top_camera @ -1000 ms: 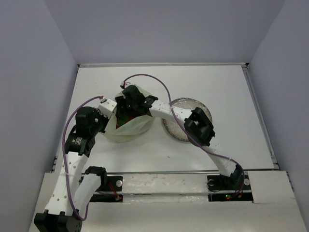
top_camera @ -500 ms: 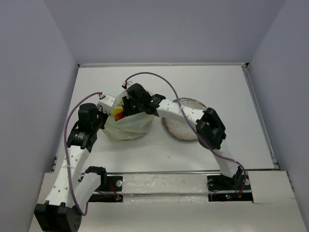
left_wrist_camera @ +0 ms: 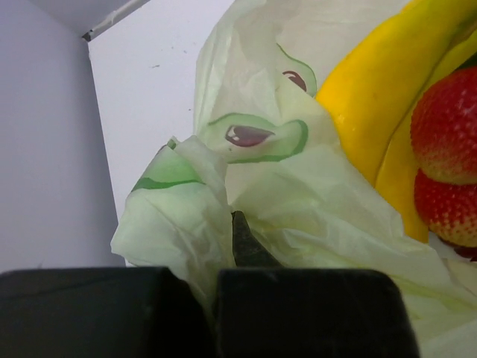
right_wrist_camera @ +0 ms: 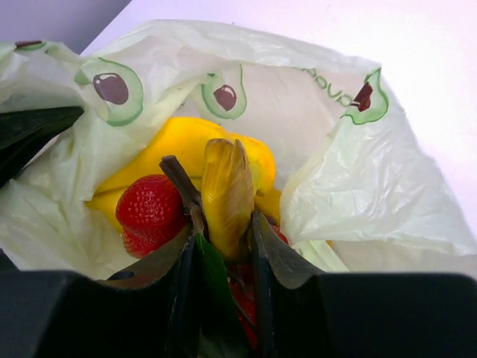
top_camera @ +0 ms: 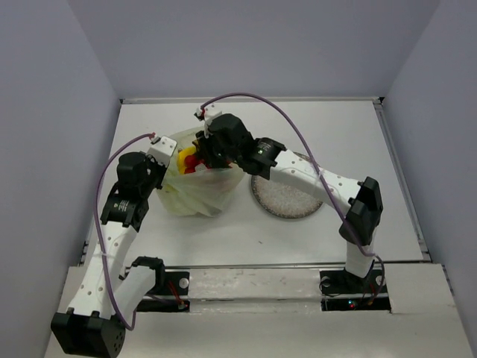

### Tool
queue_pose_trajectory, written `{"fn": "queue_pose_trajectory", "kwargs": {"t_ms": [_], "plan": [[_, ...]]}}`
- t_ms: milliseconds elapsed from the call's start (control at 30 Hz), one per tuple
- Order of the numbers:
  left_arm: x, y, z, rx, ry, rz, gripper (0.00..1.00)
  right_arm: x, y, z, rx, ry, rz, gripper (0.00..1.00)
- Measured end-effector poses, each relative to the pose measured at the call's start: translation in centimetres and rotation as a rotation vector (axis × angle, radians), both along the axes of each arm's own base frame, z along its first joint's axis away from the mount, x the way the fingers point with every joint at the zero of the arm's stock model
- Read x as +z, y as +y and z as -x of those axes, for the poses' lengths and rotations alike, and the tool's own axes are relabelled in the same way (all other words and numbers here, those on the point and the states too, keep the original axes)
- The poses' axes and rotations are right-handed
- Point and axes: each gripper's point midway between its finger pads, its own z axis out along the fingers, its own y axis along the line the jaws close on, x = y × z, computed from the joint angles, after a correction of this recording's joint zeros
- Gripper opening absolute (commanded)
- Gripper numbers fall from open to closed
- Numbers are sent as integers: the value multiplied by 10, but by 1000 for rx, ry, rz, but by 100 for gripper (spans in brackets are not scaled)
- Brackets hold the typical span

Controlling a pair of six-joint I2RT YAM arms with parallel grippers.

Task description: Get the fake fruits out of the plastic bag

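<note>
The plastic bag (top_camera: 197, 190), pale yellow-green with avocado prints, stands on the table left of centre with its mouth held open. My left gripper (top_camera: 165, 153) is shut on the bag's left rim (left_wrist_camera: 194, 224). My right gripper (top_camera: 212, 153) reaches into the mouth and is shut on the brownish-yellow stem end of a banana (right_wrist_camera: 227, 190). A brown twig and a green leaf of the red berry bunch (right_wrist_camera: 149, 209) lie against its left finger. More yellow banana (right_wrist_camera: 179, 142) sits behind. In the left wrist view the banana (left_wrist_camera: 373, 97) and the red berries (left_wrist_camera: 447, 127) show at the right. The other fake fruits are hidden.
A speckled grey round plate (top_camera: 287, 198) lies just right of the bag, under the right arm's forearm. White walls close the table in at the back and at both sides.
My right gripper has closed inside the bag and drawn back, and yellow and red fruit now show at the bag's mouth. The left gripper has kept its hold on the rim and shifted slightly back.
</note>
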Motion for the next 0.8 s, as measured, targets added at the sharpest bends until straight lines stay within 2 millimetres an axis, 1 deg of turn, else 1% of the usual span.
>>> {"fn": "queue_pose_trajectory", "kwargs": {"t_ms": [33,133,167,233,300,400,433,467,533,600,633,700,733,767,800], "plan": [[-1,0,0,-2,3,0,0,4,-2,-2,-6,-21,6,1],[-3,-1,2,-5,16,-1,0,10,-5,-8,-16,-61,12,8],[-4,-1,3,-6,19,-2,0,10,-5,-8,-18,-66,11,9],[-5,0,3,-7,23,-4,0,11,-5,-10,-23,-69,10,9],[-5,0,4,-9,25,-6,0,12,-5,-10,-24,-71,7,15],[-6,-1,4,-13,27,-8,0,7,-3,-11,-27,-62,5,21],[-6,-1,5,-14,29,-10,0,3,-1,-12,-29,-57,4,23],[-6,-1,5,-14,30,-11,0,-1,0,-13,-30,-51,5,27],[-8,0,6,-14,36,-12,0,-12,3,-13,-33,-31,8,28],[-9,0,7,-14,43,-12,0,-29,7,-15,-37,-4,14,36],[-10,0,7,-14,47,-12,0,-39,7,-14,-39,12,22,39],[-12,0,9,-17,56,-12,0,-52,8,-13,-43,36,35,39],[-12,-1,9,-19,58,-11,0,-58,8,-12,-42,47,39,36],[-12,-1,10,-21,58,-10,0,-60,8,-12,-44,53,41,33],[-12,-1,10,-23,57,-9,0,-63,7,-11,-45,59,44,34]]}}
